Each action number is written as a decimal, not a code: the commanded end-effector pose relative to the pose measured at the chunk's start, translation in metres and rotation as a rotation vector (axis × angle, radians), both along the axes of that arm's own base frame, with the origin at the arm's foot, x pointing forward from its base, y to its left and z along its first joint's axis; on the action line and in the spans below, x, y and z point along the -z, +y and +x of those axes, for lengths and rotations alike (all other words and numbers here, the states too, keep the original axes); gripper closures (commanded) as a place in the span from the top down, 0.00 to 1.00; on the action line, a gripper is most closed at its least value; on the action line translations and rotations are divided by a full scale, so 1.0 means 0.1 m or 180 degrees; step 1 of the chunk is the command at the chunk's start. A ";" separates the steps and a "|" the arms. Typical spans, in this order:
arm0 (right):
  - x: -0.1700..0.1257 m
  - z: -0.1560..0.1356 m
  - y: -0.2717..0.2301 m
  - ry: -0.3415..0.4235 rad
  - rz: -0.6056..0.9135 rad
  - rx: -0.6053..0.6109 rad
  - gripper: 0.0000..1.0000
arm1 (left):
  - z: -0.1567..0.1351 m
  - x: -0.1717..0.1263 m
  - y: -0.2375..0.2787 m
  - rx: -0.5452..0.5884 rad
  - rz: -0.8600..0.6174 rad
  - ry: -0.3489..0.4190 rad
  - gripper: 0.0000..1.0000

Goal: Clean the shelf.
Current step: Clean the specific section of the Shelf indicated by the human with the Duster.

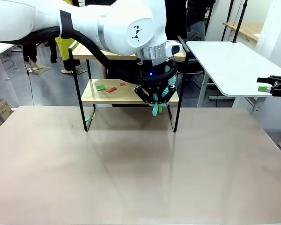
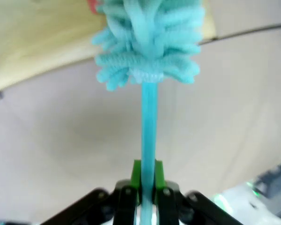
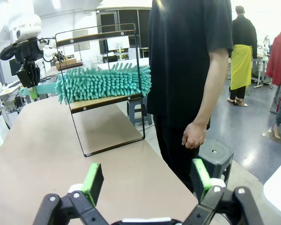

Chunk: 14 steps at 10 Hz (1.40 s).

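The shelf point(image 1: 103, 97) stood on the desk point(image 1: 140, 178), near the desk's far edge. Just in front of the shelf's lower board, at its right end, the left jaws were clamped narrow on the handle of a teal chenille duster point(image 3: 103, 82). The duster's fluffy head lay across that end of the board. Farther left on the same board lay a green scrap point(image 1: 100, 86) and a red scrap point(image 1: 112, 89). The right jaws hung wide apart, holding nothing, well off to the shelf's right. A person point(image 3: 187, 70) stood just behind the shelf.
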State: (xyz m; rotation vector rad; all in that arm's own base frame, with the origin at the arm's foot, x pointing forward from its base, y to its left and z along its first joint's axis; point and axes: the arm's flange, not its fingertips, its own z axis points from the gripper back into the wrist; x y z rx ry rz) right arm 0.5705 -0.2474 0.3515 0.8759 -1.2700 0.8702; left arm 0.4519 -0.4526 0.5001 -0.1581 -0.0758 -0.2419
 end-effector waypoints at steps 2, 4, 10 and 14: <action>-0.03 0.01 0.02 -0.0018 -0.0004 -0.0006 1.00 | -0.07 0.05 0.38 -0.0299 0.0174 0.0177 0.13; -0.03 0.01 0.02 -0.0018 -0.0004 -0.0006 1.00 | -0.10 0.02 0.68 -0.0393 0.0342 0.0242 0.13; -0.03 0.01 0.02 -0.0018 -0.0004 -0.0006 1.00 | -0.30 -0.18 1.91 -0.1207 0.1513 0.0192 0.13; -0.03 0.01 0.02 -0.0018 -0.0004 -0.0006 1.00 | -0.50 -0.37 2.06 -0.0885 0.1411 -0.0246 0.13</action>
